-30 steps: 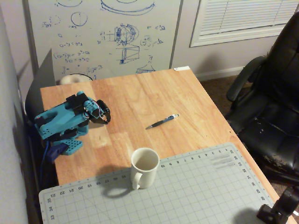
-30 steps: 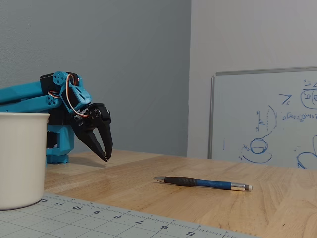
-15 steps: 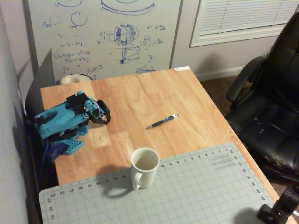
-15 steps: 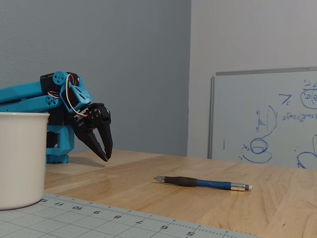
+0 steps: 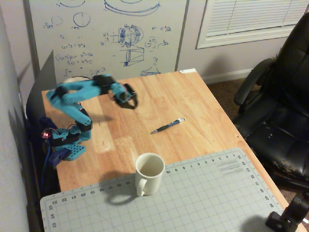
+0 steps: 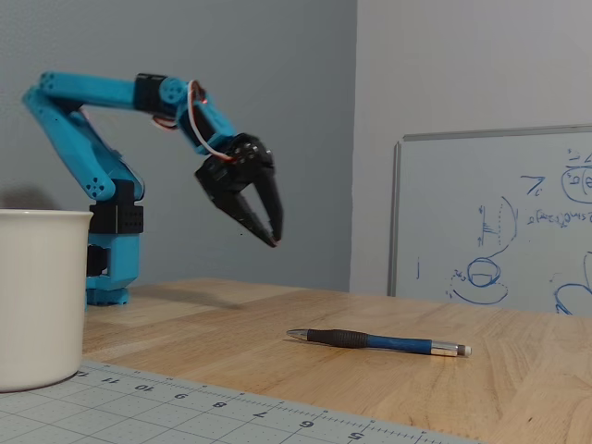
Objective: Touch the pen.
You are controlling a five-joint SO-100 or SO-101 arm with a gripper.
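Note:
The pen (image 5: 168,125) is slim and dark blue-black with a silvery end, and lies flat on the wooden table near its middle. In the low side fixed view the pen (image 6: 375,341) lies with its point to the left. My blue arm's black gripper (image 5: 131,102) hangs in the air above the table, left of and behind the pen and well apart from it. In the side fixed view the gripper (image 6: 274,239) points down to the right, its two fingertips (image 6: 242,211) nearly together and holding nothing.
A white mug (image 5: 148,173) stands on the edge of a grey cutting mat (image 5: 203,193) at the front; the mug also shows in the side fixed view (image 6: 37,296). A black office chair (image 5: 280,111) stands right of the table. A whiteboard (image 5: 111,34) is behind.

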